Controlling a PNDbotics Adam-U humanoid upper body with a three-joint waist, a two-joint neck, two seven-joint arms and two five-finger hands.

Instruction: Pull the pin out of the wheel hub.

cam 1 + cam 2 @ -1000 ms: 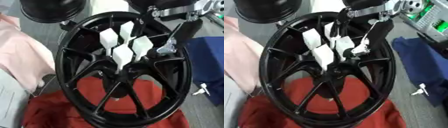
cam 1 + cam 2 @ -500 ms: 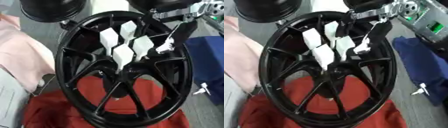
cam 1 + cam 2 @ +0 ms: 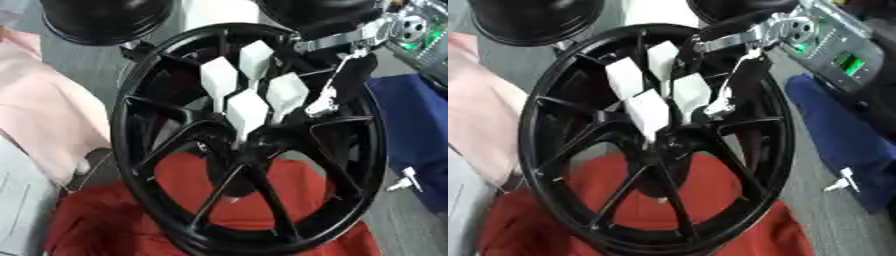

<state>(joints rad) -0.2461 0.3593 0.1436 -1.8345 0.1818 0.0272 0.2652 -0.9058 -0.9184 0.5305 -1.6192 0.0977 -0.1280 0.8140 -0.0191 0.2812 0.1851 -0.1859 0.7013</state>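
Black and glossy, a multi-spoke wheel hub fills the middle of the view, standing tilted with its face toward the camera. Four white pins with thick cube-shaped heads stick out of the centre of the wheel hub, clustered together and fanning up and outward from it. The robot's right hand comes in from the upper right of the wheel hub, a black arm with silver joints above it; its slim fingers hang down over the hub's upper right spokes, just beside the rightmost pin, and it cannot be told whether they are touching or pinching it. The left hand shows in neither view. Beneath the lower half of the wheel hub lies a red cloth. To the left of the wheel hub is a pale pink cloth, and to its right a dark blue cloth on a grey table. A small white object, too small to make out, lies just right of the hub's lower rim at the edge of the blue cloth. Above the wheel hub at upper left sits another round black rim, only partly in view.
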